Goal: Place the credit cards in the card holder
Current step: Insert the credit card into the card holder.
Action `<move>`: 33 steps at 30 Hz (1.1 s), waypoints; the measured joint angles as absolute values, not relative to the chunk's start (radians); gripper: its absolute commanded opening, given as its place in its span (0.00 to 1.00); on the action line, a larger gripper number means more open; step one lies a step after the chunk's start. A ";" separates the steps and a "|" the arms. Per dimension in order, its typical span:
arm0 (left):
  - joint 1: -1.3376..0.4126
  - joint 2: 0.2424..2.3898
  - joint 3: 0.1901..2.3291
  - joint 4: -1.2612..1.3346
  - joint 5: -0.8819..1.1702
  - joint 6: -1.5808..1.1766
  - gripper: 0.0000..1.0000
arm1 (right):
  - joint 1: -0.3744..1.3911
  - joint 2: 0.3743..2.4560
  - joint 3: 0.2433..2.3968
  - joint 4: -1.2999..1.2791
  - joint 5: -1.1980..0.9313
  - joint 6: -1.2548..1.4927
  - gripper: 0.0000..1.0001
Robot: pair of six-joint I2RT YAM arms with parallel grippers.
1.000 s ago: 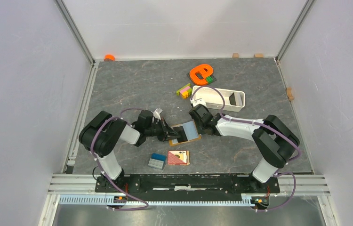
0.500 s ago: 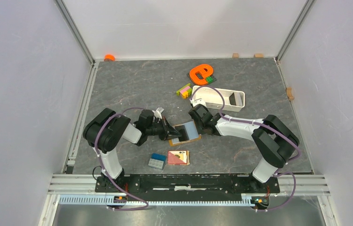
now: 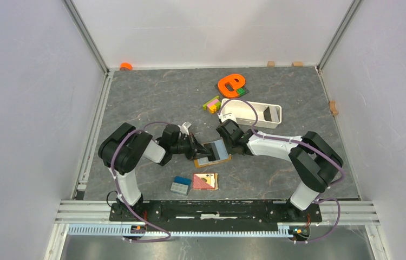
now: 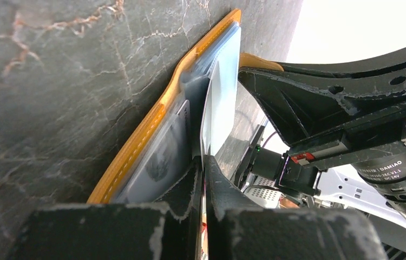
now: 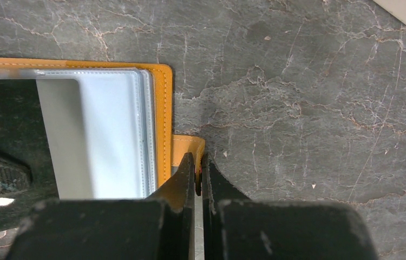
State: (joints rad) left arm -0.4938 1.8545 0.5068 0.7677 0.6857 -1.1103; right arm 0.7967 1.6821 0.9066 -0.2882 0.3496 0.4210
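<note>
The card holder (image 3: 217, 150) is lying open in the middle of the tabletop (image 3: 146, 97), between my two hands. Its orange edge is showing all around the grey-blue lining, and the near long edge is resting flat on the stone.

On the far left side the tabletop is giving much open room. On the near side the red-and-tan tile (image 3: 205, 181) and the blue-and-grey block (image 3: 180, 185) are lying close to the holder but apart from it. The white tray (image 3: 255, 115) is standing just behind my right hand (image 3: 230, 142).

My left hand (image 4: 202, 162) is clenched on a black credit card (image 4: 221, 103). I am gripping it by its left long edge, and the card is reaching over the lining of the holder. Whether its front edge is already inside a pocket, I cannot tell.

My right hand is also clenched. It is pinching the small orange clasp tab (image 5: 189, 147) that is sticking out from the holder's right edge.
</note>
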 measured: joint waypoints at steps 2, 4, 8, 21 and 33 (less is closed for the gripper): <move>-0.501 1.855 0.520 0.748 0.680 -1.110 0.15 | 0.797 1.682 0.907 -0.289 0.349 0.421 0.00; -0.505 1.855 0.531 0.720 0.671 -1.108 0.18 | 0.797 1.682 0.907 -0.289 0.350 0.421 0.00; -0.507 1.835 0.561 0.619 0.648 -1.073 0.28 | 0.797 1.682 0.907 -0.289 0.350 0.421 0.00; -0.513 1.607 0.630 0.189 0.451 -0.851 0.45 | 0.797 1.681 0.907 -0.289 0.350 0.418 0.00; -0.553 1.636 0.668 0.151 0.447 -0.838 0.43 | 0.797 1.680 0.906 -0.289 0.349 0.418 0.00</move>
State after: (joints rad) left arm -0.5529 1.6360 0.6682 0.1509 0.4473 -0.8383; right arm 0.7967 1.6802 0.9062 -0.2886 0.3489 0.4179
